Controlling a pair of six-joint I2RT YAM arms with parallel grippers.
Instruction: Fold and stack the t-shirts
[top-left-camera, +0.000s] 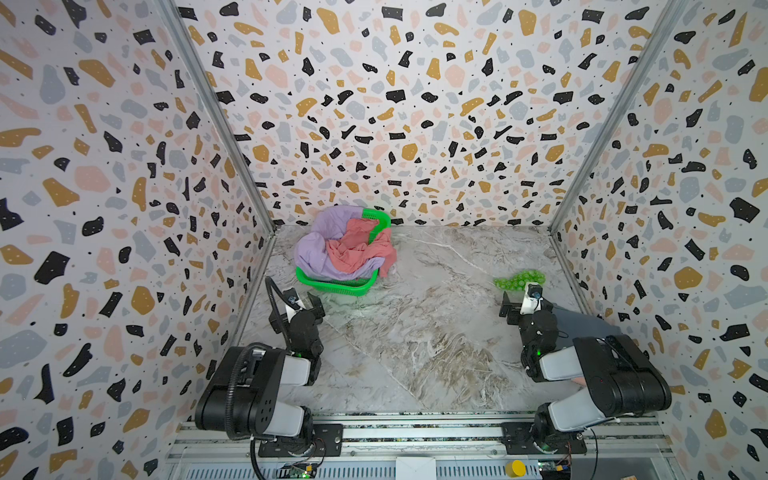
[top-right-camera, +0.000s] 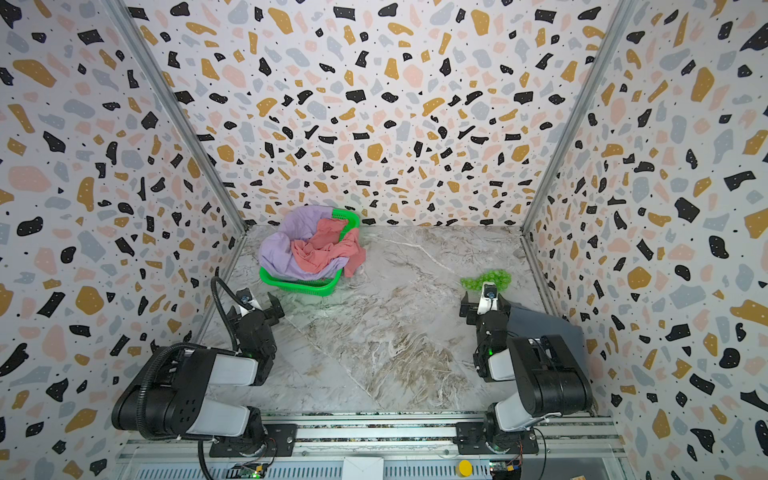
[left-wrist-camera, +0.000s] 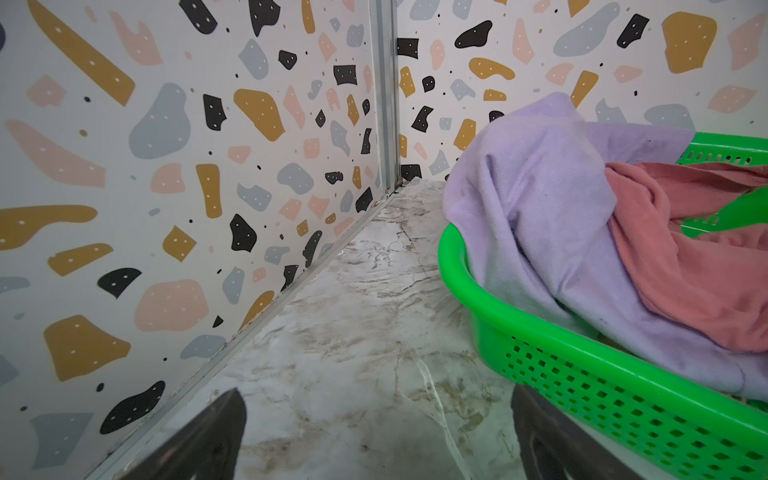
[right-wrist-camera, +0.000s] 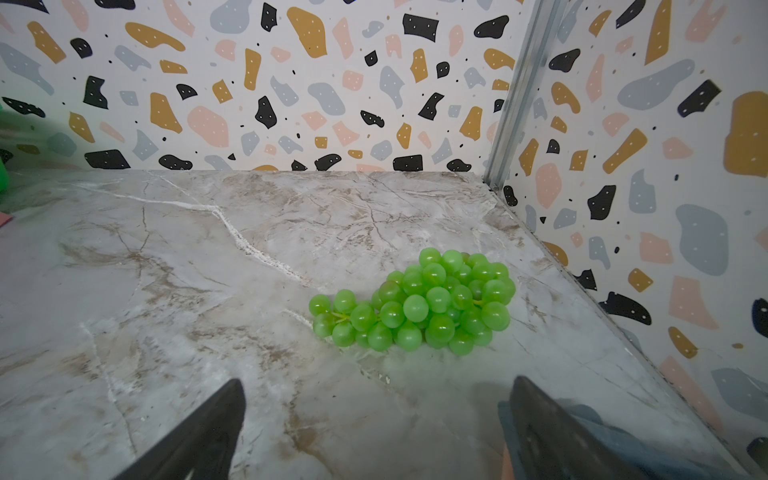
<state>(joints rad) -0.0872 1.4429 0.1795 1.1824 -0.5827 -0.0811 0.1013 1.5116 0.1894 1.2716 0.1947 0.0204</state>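
A lilac t-shirt (top-left-camera: 320, 249) (left-wrist-camera: 532, 199) and a coral-red t-shirt (top-left-camera: 353, 249) (left-wrist-camera: 685, 270) lie crumpled together in the green basket at the back left, the red one spilling over its right rim. A slate-grey t-shirt (top-left-camera: 582, 324) (right-wrist-camera: 615, 440) lies flat at the right wall, mostly hidden under my right arm, with a peach edge (right-wrist-camera: 506, 465) showing beneath it. My left gripper (top-left-camera: 297, 305) (left-wrist-camera: 374, 392) hangs open and empty just in front of the basket. My right gripper (top-left-camera: 527, 305) (right-wrist-camera: 378, 380) is open and empty too, at the grey shirt's far edge.
The green mesh basket (top-left-camera: 332, 286) (left-wrist-camera: 540, 328) sits near the back left corner. A cluster of green grapes (top-left-camera: 519, 279) (right-wrist-camera: 419, 303) lies just beyond my right gripper. Patterned walls close in the marble table (top-left-camera: 415, 332) on three sides.
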